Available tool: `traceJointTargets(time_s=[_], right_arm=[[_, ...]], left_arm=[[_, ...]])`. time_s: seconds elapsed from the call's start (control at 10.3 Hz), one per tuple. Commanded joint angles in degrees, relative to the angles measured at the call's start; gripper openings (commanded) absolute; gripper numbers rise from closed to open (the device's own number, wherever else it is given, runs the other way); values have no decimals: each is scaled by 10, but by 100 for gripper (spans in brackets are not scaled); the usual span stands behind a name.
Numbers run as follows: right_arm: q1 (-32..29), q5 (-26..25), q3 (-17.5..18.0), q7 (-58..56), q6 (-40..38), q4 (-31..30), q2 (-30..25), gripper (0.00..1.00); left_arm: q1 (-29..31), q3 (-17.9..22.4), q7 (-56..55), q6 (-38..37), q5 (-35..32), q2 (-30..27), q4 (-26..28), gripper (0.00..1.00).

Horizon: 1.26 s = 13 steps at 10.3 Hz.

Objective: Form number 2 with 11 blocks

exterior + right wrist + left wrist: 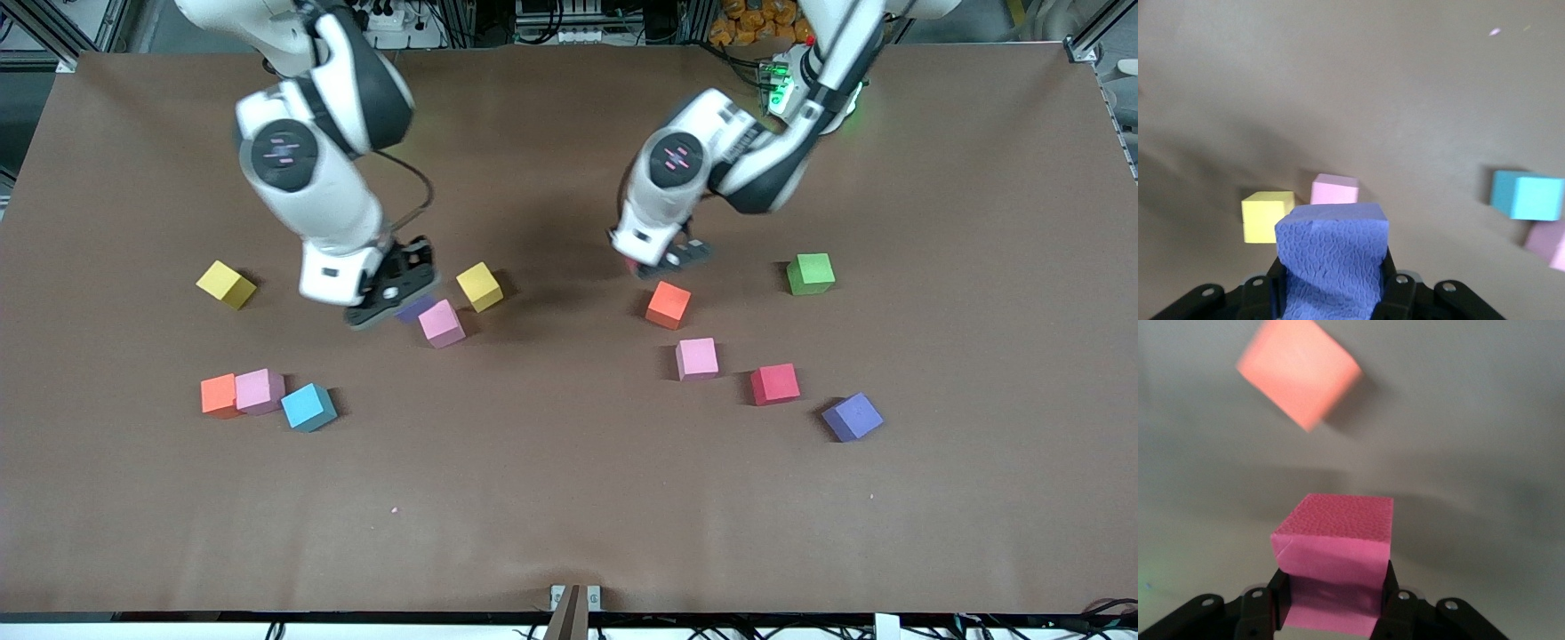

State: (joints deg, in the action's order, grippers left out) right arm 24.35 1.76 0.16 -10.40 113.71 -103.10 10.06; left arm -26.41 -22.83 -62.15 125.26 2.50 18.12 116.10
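Blocks, small matte foam cubes in plain colours, lie scattered over the brown cloth-covered bench [569,498]; no digit shape is assembled. The left hand [1333,600] is clamped on a deep pink foam cube [1335,553], held well above the bench surface. An orange-red cube [668,304] sits on the bench close beside this hand, and a green cube [810,273] rests toward the left arm's end of the bench. A pale pink cube [696,358], a red cube [774,384] and a purple cube [852,417] lie farther from the hand, toward the front camera.

The right hand [1331,283] is clamped on a purple foam cube [1333,257], high over the bench. A pink cube [441,323] and a yellow cube [479,286] sit just beside this hand. A second yellow cube [226,284] lies toward the right arm's end. An orange cube [218,395], a pink cube [260,391] and a blue cube [308,407] are grouped close together, nearer the front camera. Aluminium framing and cabling border the bench.
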Motion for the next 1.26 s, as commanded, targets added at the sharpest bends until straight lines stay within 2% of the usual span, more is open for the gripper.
traceJointTargets(time_s=[0.0, 0.19, 0.39, 0.58, 0.87, 1.16], right_arm=[[-39, 14, 10, -101, -23, 35, 9, 18], [-83, 14, 16, -186, -22, 33, 14, 18], [-129, 14, 37, -279, -28, 30, 9, 18], [-170, 14, 81, -308, -25, 14, 7, 18], [-201, 14, 112, -334, -25, -5, 6, 18], [-204, 14, 114, -368, -26, -13, 6, 18]], left_arm=[[-73, 4, -27, -9, -8, 42, -48, 0], [-119, 4, -60, -9, -55, 93, -90, 0], [-148, 4, -67, -9, -83, 150, -137, 0], [-180, 9, -74, -9, -106, 186, -170, 0], [-208, 9, -85, -9, -119, 200, -171, 0], [-223, 9, -97, -9, -147, 216, -171, 0]])
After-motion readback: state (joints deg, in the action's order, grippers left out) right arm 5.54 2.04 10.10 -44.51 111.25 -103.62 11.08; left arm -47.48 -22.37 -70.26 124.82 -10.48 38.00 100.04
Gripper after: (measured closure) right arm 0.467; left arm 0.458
